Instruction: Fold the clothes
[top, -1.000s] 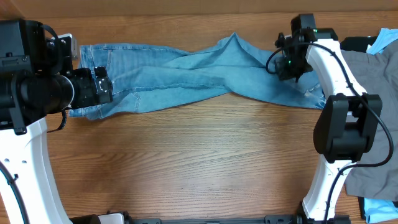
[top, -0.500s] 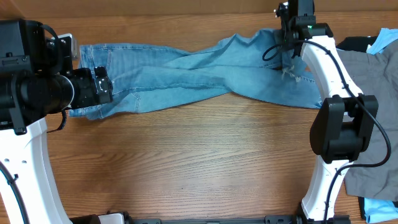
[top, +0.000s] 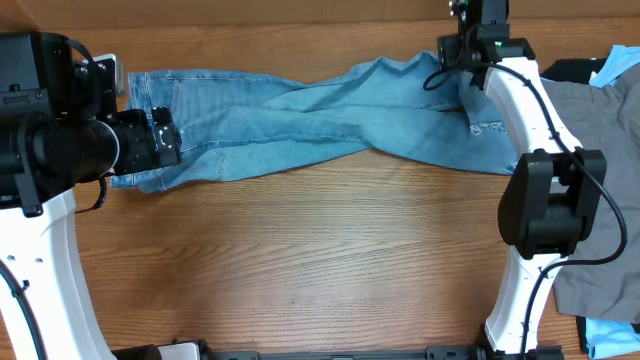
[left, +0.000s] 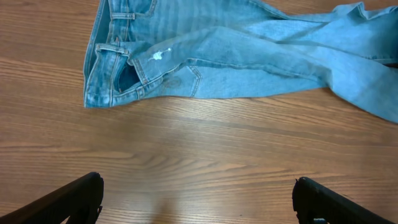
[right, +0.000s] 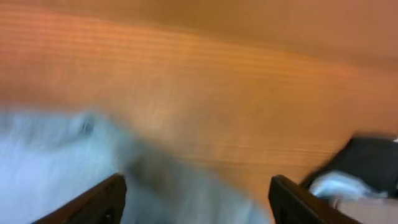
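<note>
Right gripper (right: 198, 186), fingers apart, hangs above the leg end of long light-blue denim jeans (top: 300, 120); left gripper (left: 198, 193), spread wide, faces their waistband (left: 94, 62) ahead.

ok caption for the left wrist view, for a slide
Open left pincer above wooden table, jeans spread beyond.

Heavily blurred, the right gripper (right: 196, 204) holds its dark fingers (right: 102, 199) well apart above light-blue jeans (right: 50, 162) at lower left and bare wooden table (right: 205, 81) beyond — a black garment (right: 367, 155) and a pale-blue garment (right: 333, 185) lie at the right edge.
</note>
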